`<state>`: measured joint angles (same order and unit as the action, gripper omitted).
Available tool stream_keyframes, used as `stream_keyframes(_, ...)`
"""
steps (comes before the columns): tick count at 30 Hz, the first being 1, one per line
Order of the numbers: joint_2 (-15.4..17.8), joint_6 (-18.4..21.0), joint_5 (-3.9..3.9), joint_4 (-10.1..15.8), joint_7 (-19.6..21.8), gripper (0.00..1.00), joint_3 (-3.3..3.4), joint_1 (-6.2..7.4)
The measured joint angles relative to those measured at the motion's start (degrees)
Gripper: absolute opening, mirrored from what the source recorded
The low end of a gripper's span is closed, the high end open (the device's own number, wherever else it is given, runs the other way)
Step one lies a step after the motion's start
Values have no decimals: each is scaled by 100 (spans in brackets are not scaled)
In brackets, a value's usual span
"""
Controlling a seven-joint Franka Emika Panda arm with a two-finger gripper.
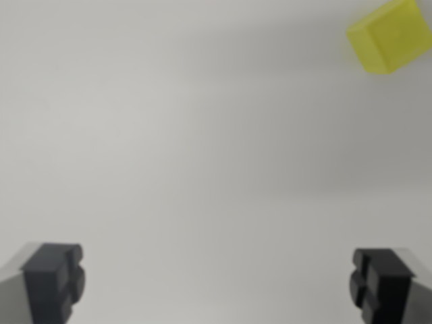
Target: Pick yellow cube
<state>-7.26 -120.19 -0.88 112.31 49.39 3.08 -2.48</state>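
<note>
The yellow cube (391, 37) is seen at the wrist view's upper right, partly cut by the frame edge, resting on a plain pale surface (202, 148). The gripper (219, 283) is spread wide, nothing held, well apart from the cube. A light, rigid block is judged; opposite flat faces should be taken. No containers are seen.

Single wrist view, mounted above the claw (216, 283) and facing straight down onto a plain pale surface (202, 148), both dark fingertips (54, 277) framing the lower corners, yellow cube (393, 35) cropped at the wrist view's upper right; slightly blurred.
</note>
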Motion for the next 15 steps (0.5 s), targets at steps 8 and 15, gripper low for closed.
stream_keyframes(8, -61, -29, -3, -23, -140, 100, 1, -30)
stream_keyframes(15, -253, -217, -18, -22, -494, 100, 3, -148)
